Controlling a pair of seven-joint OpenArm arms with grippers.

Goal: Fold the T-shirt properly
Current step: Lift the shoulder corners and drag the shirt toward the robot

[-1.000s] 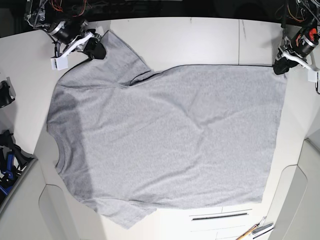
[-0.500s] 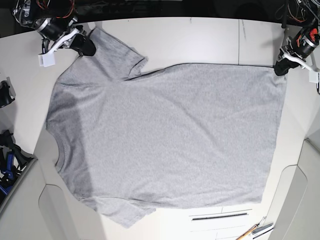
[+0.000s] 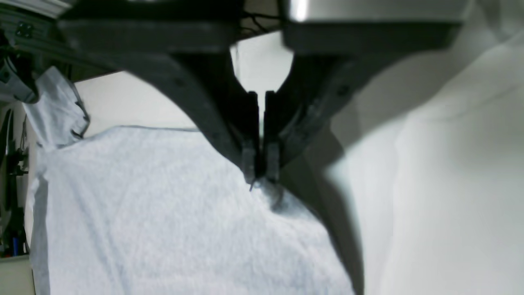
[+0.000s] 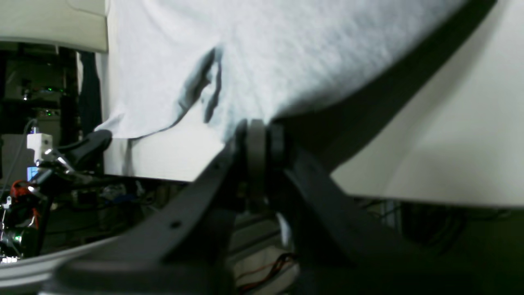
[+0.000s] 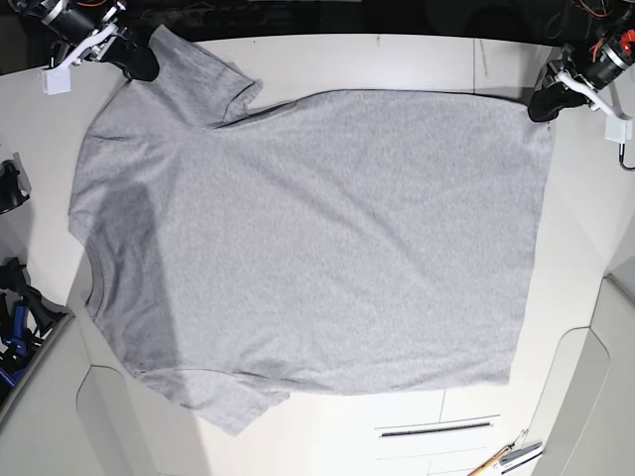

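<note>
Both grippers [image 5: 543, 111] [image 5: 145, 69] pinched closed.

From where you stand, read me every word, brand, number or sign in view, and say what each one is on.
No text can be read.
T-shirt: no lettering on the cloth that shows.
Pens at the table's near edge: too small to tell whether they carry any print.

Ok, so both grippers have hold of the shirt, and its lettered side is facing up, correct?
Not quite: the side facing up is plain grey, with no lettering showing, as the base view shows. The rest is right: the left gripper and the right gripper both have hold of the shirt.
</note>
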